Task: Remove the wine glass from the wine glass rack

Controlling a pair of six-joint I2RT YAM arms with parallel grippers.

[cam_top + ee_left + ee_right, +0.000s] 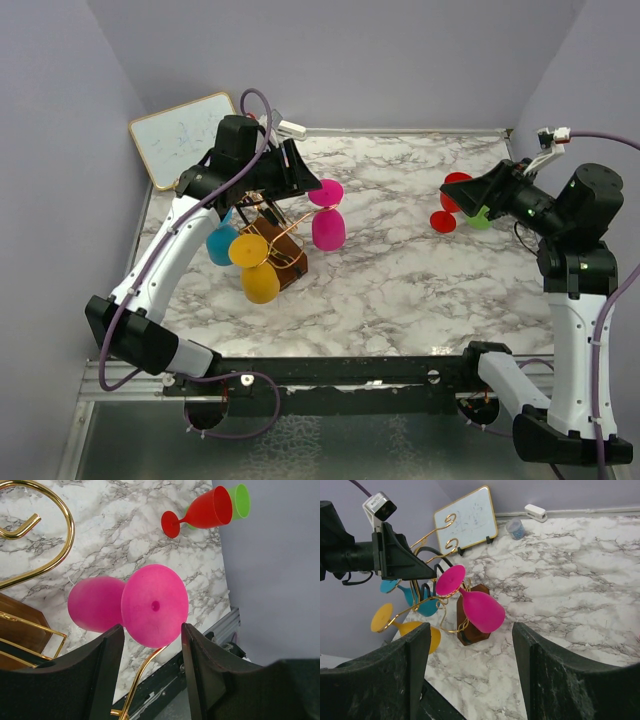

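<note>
The wine glass rack [278, 240], copper-gold wire on a dark wooden base, stands left of centre. A magenta wine glass [327, 222] hangs upside down from its right arm, with a yellow glass [258, 275] and a teal glass [220, 243] on other arms. My left gripper [306, 176] is open, just left of the magenta glass's foot. In the left wrist view the gripper [152, 635] has its jaws on either side of the foot's lower edge [155, 605], not touching. My right gripper [472, 192] is open and empty at the right, also seen in its wrist view [472, 650].
A red glass [450, 205] and a green glass [481, 218] stand on the marble table under the right gripper. A whiteboard [180, 135] leans at the back left. A small white device [536, 513] and a small cup [516, 528] sit by the back wall.
</note>
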